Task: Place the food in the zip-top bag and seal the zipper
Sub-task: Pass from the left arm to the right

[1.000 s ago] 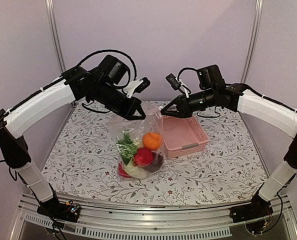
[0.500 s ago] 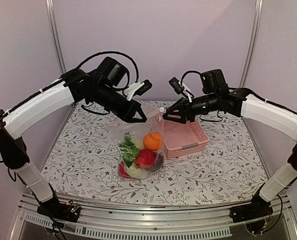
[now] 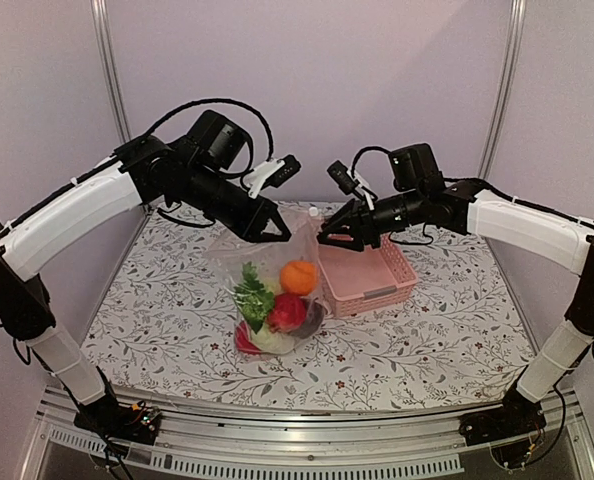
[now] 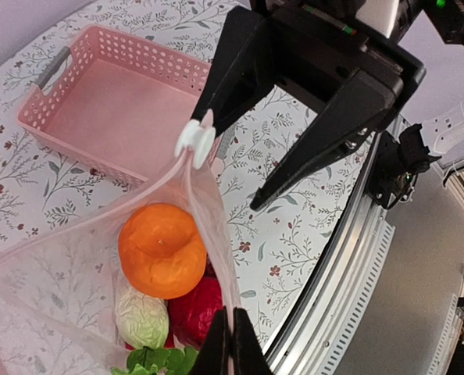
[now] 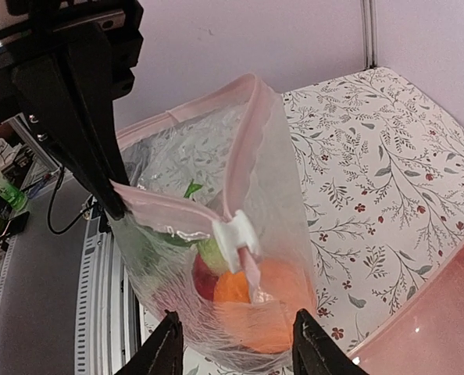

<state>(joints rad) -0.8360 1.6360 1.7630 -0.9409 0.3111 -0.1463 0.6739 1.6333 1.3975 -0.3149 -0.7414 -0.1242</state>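
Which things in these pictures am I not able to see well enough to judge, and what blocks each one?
- Dark purple food: top view, mostly hidden behind the red food in the zip-top bag.
- Leafy vegetable: left wrist view, cut by the lower edge.
- Pink basket: right wrist view, cut by the corner.
- Zipper slider: top view, too small to tell whether the right gripper touches it.

Top camera overlooks table [image 3: 427, 340]; wrist cameras close, facing shared zip-top bag [image 3: 239, 255].
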